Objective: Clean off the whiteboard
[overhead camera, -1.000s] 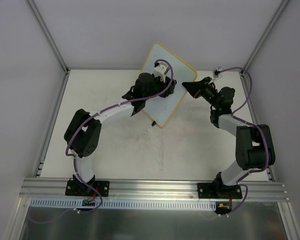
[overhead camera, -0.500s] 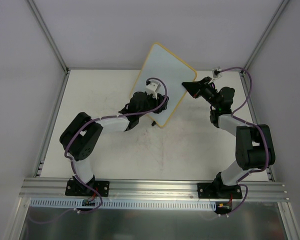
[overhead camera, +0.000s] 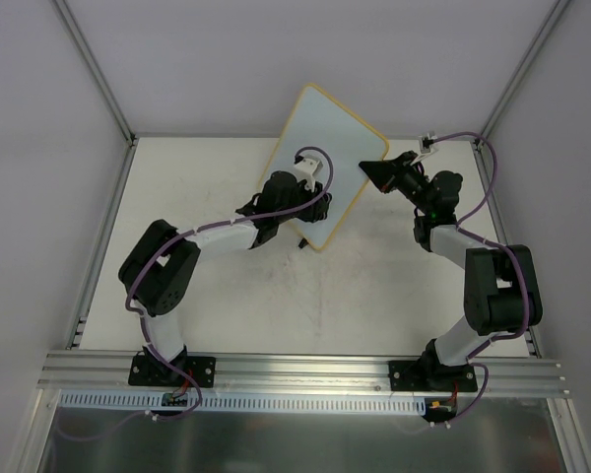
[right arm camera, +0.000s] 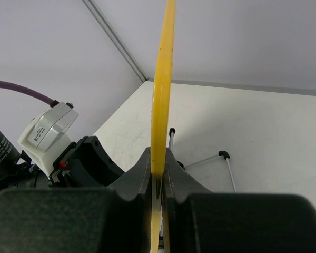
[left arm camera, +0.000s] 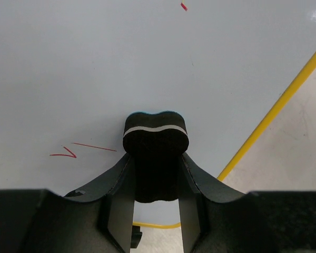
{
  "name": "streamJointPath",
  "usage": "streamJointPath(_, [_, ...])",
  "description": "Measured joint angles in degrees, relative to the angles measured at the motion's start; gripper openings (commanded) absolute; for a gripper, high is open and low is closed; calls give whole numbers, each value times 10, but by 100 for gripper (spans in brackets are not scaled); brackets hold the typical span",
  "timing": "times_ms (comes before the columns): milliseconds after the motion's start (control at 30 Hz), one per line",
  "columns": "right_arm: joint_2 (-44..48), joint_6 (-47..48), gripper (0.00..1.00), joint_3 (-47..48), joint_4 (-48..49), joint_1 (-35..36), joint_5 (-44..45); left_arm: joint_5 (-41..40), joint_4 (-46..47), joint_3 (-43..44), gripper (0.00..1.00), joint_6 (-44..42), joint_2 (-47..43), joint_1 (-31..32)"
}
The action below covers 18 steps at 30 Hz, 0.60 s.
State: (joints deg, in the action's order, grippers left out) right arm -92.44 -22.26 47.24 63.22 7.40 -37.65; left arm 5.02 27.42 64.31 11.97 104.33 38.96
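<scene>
The whiteboard point(overhead camera: 327, 128), white with a thin yellow frame, stands tilted at the back of the table. My right gripper point(overhead camera: 374, 169) is shut on its right edge; the right wrist view shows the yellow frame point(right arm camera: 160, 95) edge-on between the jaws. My left gripper point(overhead camera: 294, 187) is shut on a black eraser point(left arm camera: 155, 138) with a white stripe, pressed against the board's lower part point(left arm camera: 147, 58). Red marks point(left arm camera: 63, 153) lie left of the eraser, and a small red stroke point(left arm camera: 184, 6) shows at the top.
The board's wire legs with black tips point(right arm camera: 223, 154) rest on the white table point(overhead camera: 207, 177) behind it. Grey walls and metal posts point(overhead camera: 94, 69) enclose the table. The left arm's wrist camera point(right arm camera: 47, 125) sits close to the board's face.
My left gripper swept down the board from its upper part, then moved back up slightly. The right gripper and the board stayed still.
</scene>
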Motion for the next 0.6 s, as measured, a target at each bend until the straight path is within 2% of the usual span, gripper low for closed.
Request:
streamJointPath(267, [0, 0, 0, 0, -3, 0, 3, 2, -159, 155, 0, -29, 26, -12])
streamJointPath(433, [0, 0, 0, 0, 5, 3, -8, 9, -172, 260, 0, -37, 48, -32])
streamJointPath(600, [0, 5, 0, 3, 11, 7, -18, 27, -170, 316, 0, -36, 60, -54])
